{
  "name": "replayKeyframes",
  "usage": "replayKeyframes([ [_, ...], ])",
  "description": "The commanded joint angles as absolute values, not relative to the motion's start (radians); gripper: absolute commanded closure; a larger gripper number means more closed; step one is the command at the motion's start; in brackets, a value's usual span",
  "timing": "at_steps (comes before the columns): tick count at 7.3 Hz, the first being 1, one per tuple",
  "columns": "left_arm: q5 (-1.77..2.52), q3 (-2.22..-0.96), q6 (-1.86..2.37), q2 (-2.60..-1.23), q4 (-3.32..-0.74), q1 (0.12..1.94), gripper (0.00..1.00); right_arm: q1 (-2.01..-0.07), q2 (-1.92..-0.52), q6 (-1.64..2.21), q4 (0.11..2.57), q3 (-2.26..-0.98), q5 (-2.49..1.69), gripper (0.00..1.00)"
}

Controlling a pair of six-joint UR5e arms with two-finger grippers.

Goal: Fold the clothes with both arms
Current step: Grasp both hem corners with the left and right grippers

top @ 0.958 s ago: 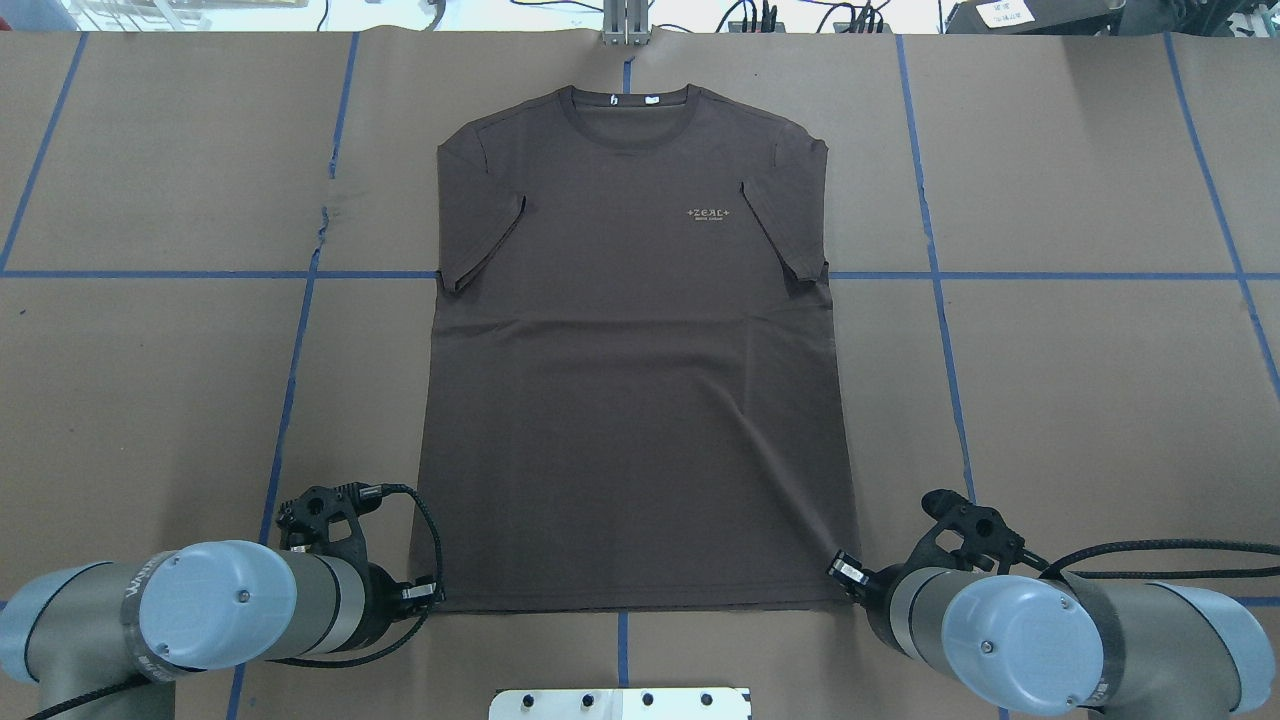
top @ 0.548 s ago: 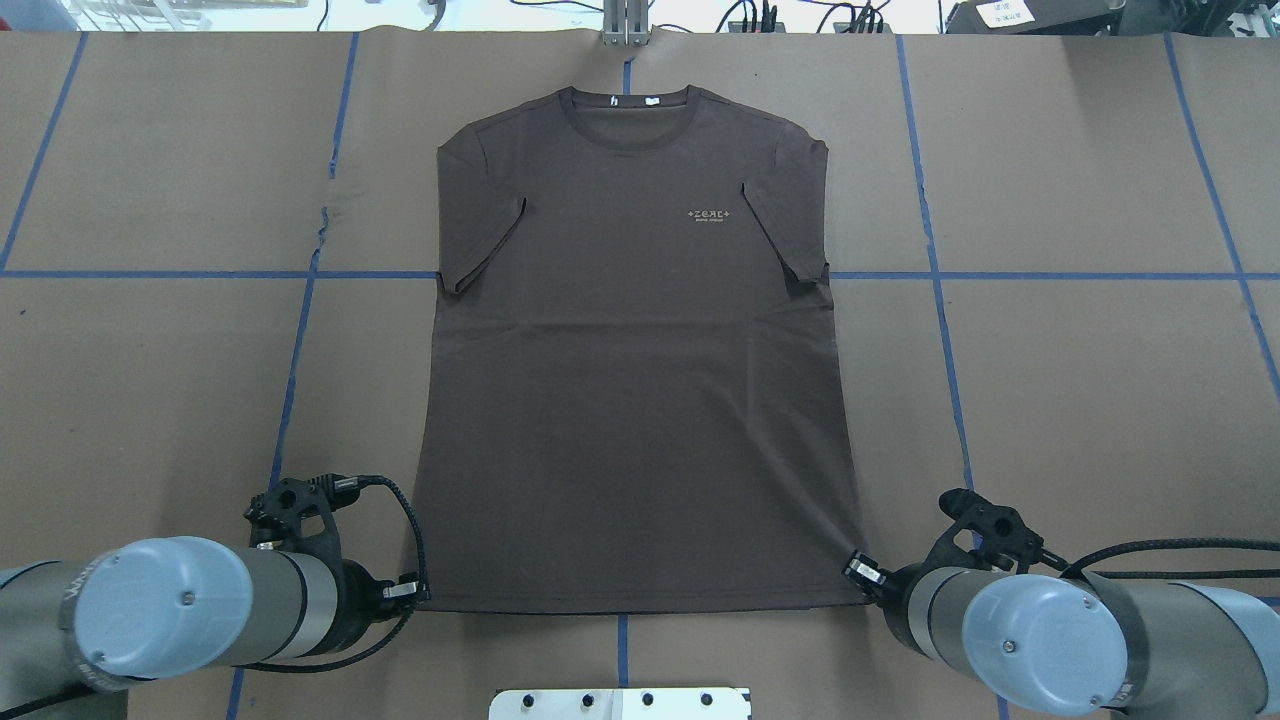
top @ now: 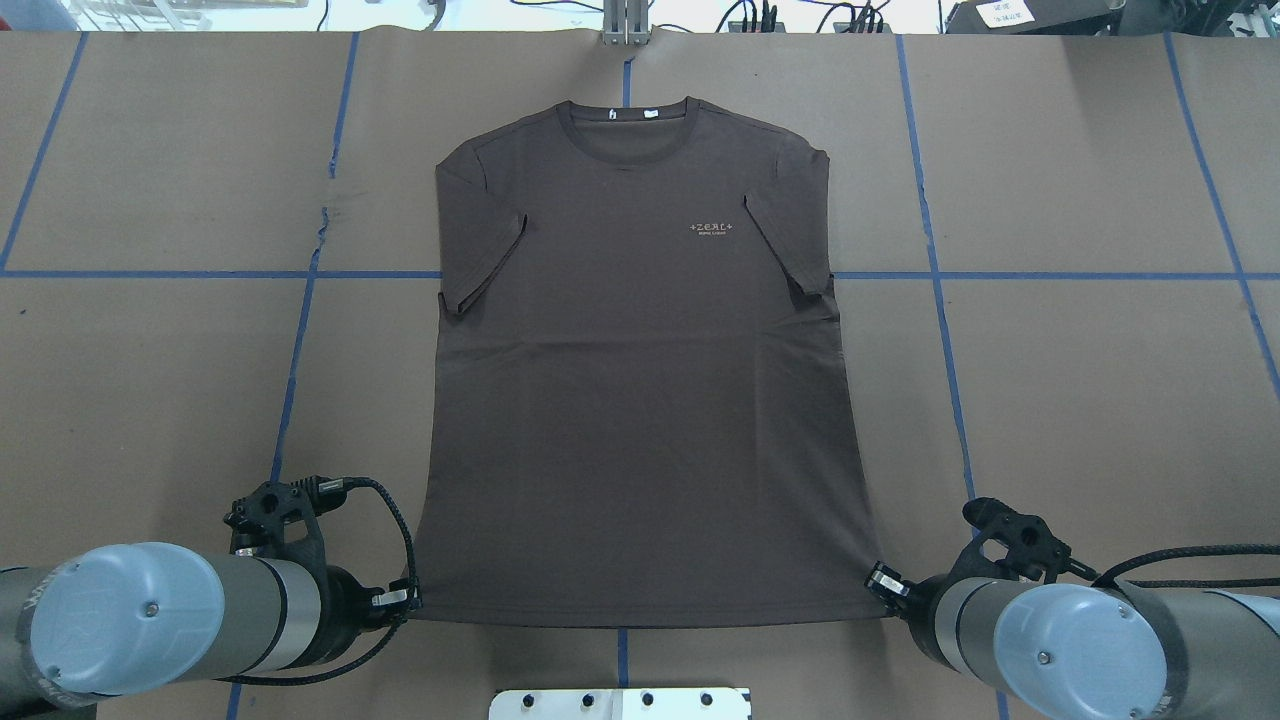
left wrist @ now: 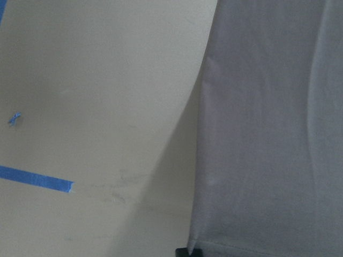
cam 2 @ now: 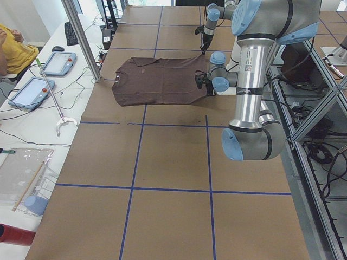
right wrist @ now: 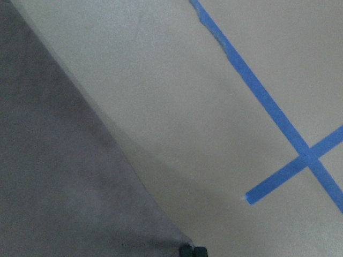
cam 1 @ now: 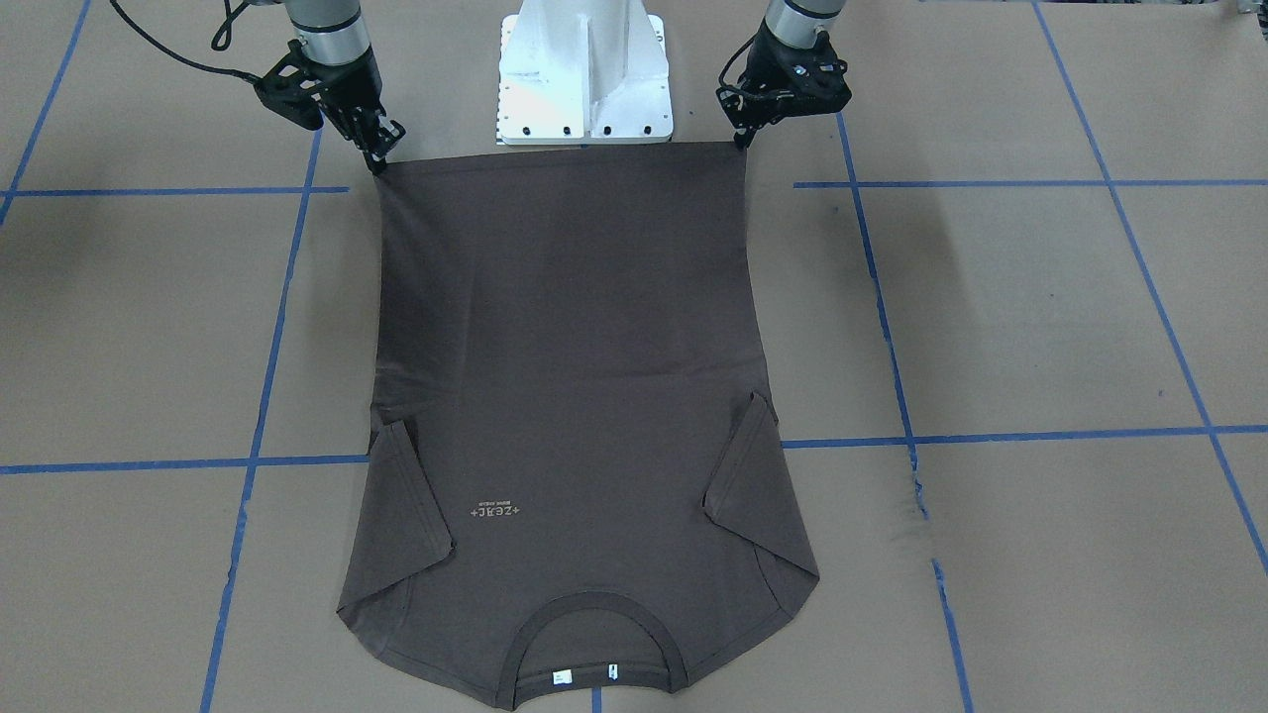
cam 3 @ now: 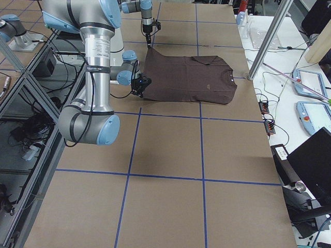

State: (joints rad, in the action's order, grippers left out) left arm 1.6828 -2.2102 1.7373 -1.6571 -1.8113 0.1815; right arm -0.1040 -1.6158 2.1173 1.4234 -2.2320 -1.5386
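Dark brown short-sleeved T-shirt (top: 640, 400) lies face up on the brown paper-covered table (top: 1080, 400), its hem end held up off it. It fills the middle of the overhead view, with the ribbed collar toward the top edge and the hem toward the bottom. Its small pale chest logo (top: 711, 229) reads roughly "+ZEAL+"; the finer line beneath is too small to read. Two white neck tags (top: 630, 114) sit inside the collar, their marks illegible.

At lower left of the overhead view the black two-finger left gripper (top: 405, 600) is clamped on the hem corner. At lower right the black right gripper (top: 882, 583) pinches the opposite corner. Each wrist view shows a dark fingertip right at the cloth's corner.

Compared with half a second ago, the two corners sit wider apart and nearer the bottom edge. The hem is drawn into a straighter line, and the collar has slid slightly down the picture.

Blue tape lines (top: 300, 330) grid the paper, one running under the shirt at sleeve level. A white metal base block (top: 620, 703) sits at bottom centre, just past the hem, and a metal post (top: 625, 22) stands at top centre beyond the collar. In the overhead view each arm's own wrist covers part of its gripper. In the left-end view, two tablets (cam 2: 54, 63) rest on a white side bench, with a person's yellow sleeve (cam 2: 16, 51) in the upper left corner.
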Motion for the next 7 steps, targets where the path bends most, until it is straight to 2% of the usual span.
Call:
replayKeyframes([
  [1, 1.684, -2.252, 1.743, -1.655, -1.784, 0.183, 1.00, -0.084, -1.635, 2.140, 1.425, -2.308, -1.566, 1.00],
  [3, 1.693, -2.307, 1.741, -1.667, -1.782, 0.195, 1.00, -0.118, -1.629, 2.145, 1.527, -2.414, -1.572, 1.00],
  [4, 1.684, -2.290, 1.727, -1.681, -1.786, 0.233, 1.00, -0.191, -1.605, 2.140, 1.557, -2.419, -1.607, 1.00],
  [5, 1.683, -2.246, 1.723, -1.734, -1.790, 0.300, 1.00, -0.280, -1.579, 2.122, 1.560, -2.386, -1.647, 1.00],
  [7, 1.689, -2.035, 1.624, -1.908, -1.790, 0.456, 1.00, -0.472, -1.406, 1.975, 1.565, -2.205, -1.690, 1.00],
])
